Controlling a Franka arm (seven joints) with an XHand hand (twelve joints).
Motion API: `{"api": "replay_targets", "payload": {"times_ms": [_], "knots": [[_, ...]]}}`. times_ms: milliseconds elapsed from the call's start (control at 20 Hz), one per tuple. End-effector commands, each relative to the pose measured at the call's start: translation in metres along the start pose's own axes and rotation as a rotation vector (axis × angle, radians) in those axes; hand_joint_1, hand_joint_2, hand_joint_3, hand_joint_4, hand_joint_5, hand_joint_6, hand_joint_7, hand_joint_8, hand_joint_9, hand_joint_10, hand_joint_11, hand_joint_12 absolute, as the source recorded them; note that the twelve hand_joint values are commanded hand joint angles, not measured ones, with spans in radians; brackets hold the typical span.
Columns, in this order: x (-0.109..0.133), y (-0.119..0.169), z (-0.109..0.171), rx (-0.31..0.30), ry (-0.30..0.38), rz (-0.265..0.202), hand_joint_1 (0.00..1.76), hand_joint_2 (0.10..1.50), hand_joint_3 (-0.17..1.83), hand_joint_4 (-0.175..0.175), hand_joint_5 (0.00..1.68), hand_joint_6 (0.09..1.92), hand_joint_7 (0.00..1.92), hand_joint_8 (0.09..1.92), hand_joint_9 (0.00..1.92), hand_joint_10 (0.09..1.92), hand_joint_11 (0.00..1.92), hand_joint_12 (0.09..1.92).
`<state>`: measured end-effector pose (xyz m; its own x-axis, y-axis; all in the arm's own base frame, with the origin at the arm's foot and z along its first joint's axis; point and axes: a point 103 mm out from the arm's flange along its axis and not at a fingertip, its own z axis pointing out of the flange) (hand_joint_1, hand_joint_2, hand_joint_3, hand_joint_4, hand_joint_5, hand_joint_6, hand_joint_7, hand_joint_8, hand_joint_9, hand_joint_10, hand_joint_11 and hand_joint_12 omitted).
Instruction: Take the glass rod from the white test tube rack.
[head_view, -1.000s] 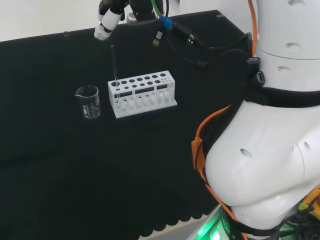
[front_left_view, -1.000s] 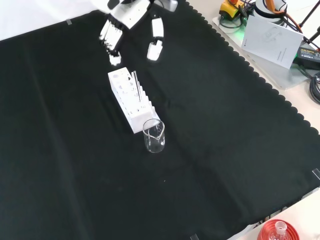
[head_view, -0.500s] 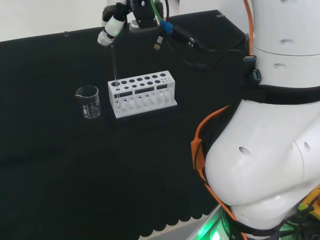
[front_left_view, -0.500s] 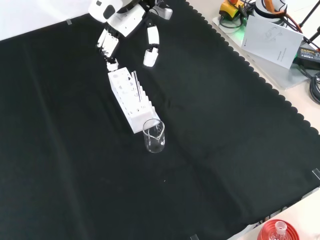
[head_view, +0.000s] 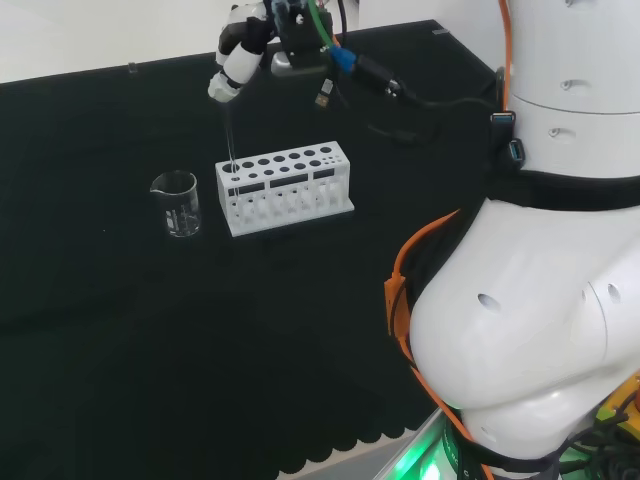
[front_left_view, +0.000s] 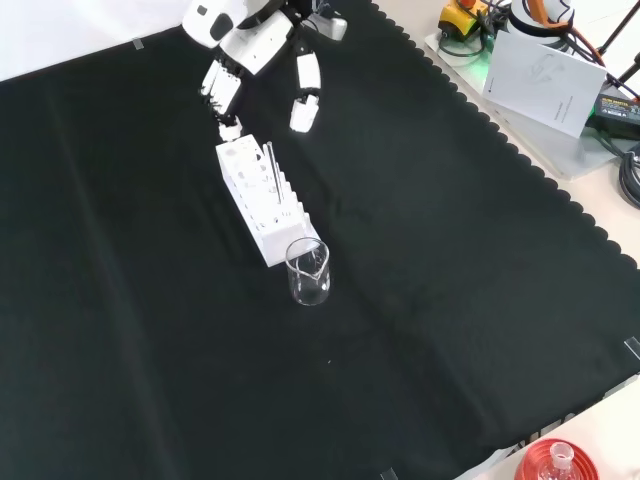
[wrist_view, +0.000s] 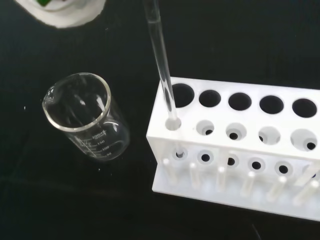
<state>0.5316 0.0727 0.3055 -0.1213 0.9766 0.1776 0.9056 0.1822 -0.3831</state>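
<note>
1. Above the bench, head view: the hand (head_view: 238, 55) is hanging over the top of the glass rod (head_view: 229, 135), which is standing upright in the end hole of the white test tube rack (head_view: 285, 187), at the end nearest the beaker (head_view: 177, 203). One fingertip is sitting just beside the rod's upper end; whether it is touching cannot be told. To do this step well, the fingers should be closing on the upper part of the rod, high above the rack.

2. Front view: the hand (front_left_view: 250, 50) is coming in from the view's top, fingers (front_left_view: 222, 85) and thumb (front_left_view: 304, 95) spread apart and holding nothing. The rod (front_left_view: 268, 161) is rising from the rack (front_left_view: 262, 198) near the beaker (front_left_view: 309, 270), apart from the spread fingers. Judged from this, the hand needs bringing down until the rod is lying between thumb and fingers before any closing.

3. Wrist view: the rod (wrist_view: 161, 60) is passing down through the corner hole of the rack (wrist_view: 235, 150), tilted slightly against the hole's edge, with the beaker (wrist_view: 87, 116) just beside that end. A straight lift along the rod's own line is advisable, since a sideways pull is likely to tip the rack or knock the beaker.
</note>
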Motion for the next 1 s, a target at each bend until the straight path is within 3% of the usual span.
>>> {"api": "replay_targets", "payload": {"times_ms": [50,300,700,1000], "knots": [[-0.011,-0.006,-0.001,-0.009,0.017,-0.005,0.82,0.66,0.51,-0.175,0.28,0.73,0.41,0.94,0.43,0.95,0.30,1.43],[-0.009,-0.006,0.001,-0.001,0.007,0.001,0.82,0.65,0.51,-0.175,0.28,0.74,0.42,0.94,0.44,0.96,0.30,1.43],[0.023,0.009,0.018,0.030,-0.017,-0.010,0.83,0.65,0.52,-0.175,0.29,0.76,0.44,0.94,0.46,0.96,0.32,1.42],[0.027,0.015,0.025,0.038,-0.023,-0.017,0.87,0.64,0.53,-0.175,0.33,0.80,0.50,0.93,0.51,0.94,0.38,1.40]]}}
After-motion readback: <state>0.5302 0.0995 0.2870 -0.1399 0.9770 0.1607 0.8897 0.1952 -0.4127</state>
